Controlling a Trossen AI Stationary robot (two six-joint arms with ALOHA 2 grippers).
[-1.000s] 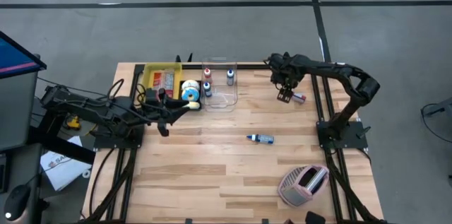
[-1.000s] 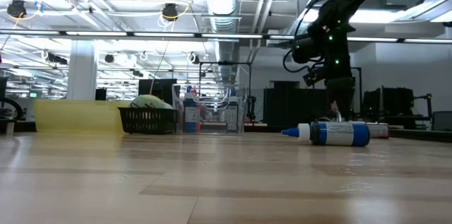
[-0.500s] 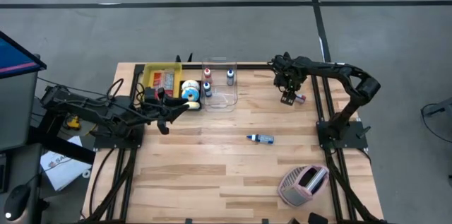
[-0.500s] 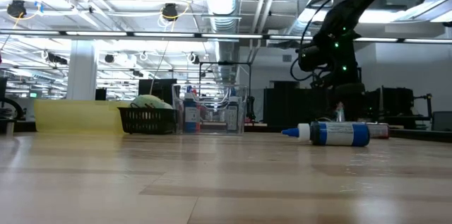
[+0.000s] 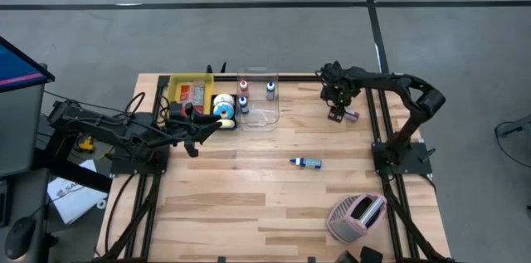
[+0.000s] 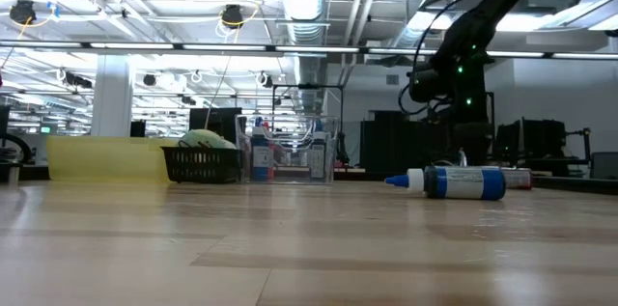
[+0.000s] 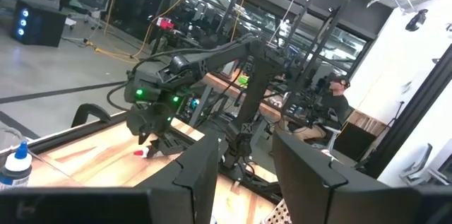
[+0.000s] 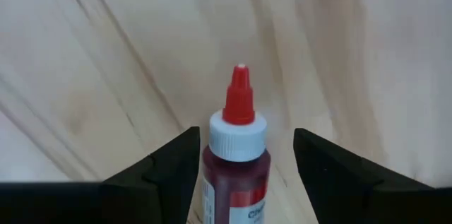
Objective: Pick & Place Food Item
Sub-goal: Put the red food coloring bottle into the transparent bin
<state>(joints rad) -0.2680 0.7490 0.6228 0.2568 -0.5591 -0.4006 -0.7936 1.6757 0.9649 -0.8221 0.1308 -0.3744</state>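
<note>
Right fingers point(image 8: 176, 164) astride red-capped bottle point(image 8: 236, 153)

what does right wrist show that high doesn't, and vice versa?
Right wrist only: the red bottle close up, red tip and white cap, lying on the wood between the open right pincer's fingers, not gripped.

High only: the whole table, left pincer near the basket, clear bin, yellow tray, blue bottle, pink item.

Both: right pincer over the red bottle.
</note>
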